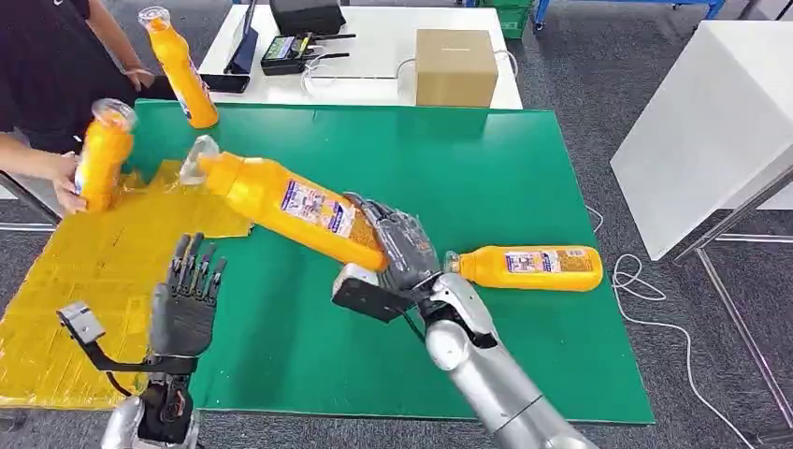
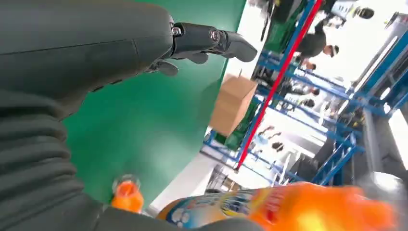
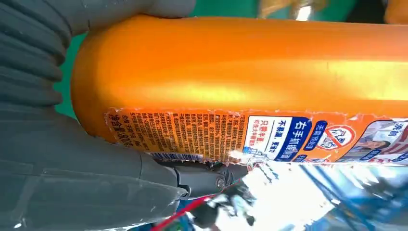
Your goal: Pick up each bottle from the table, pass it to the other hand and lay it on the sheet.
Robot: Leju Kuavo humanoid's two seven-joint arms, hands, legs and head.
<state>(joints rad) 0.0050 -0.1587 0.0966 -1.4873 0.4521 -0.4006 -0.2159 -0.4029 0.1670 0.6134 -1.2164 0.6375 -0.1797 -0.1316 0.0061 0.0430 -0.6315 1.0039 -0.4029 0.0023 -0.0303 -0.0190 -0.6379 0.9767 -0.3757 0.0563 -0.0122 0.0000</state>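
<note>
My right hand (image 1: 397, 245) grips the base end of an orange bottle (image 1: 285, 202) (image 3: 250, 77), held tilted above the green table (image 1: 486, 178) with its clear cap pointing toward the yellow sheet (image 1: 103, 271). The same bottle (image 2: 288, 209) shows blurred in the left wrist view. My left hand (image 1: 185, 297) (image 2: 120, 43) is open, fingers straight up, over the sheet's right edge, apart from the bottle. Another orange bottle (image 1: 528, 267) lies on the table to the right of my right hand.
At the far left a person holds an orange bottle (image 1: 101, 154) upright on the sheet and another orange bottle (image 1: 180, 65) stands at the table's back corner. A cardboard box (image 1: 454, 65) and black devices (image 1: 295, 49) sit on the white table behind.
</note>
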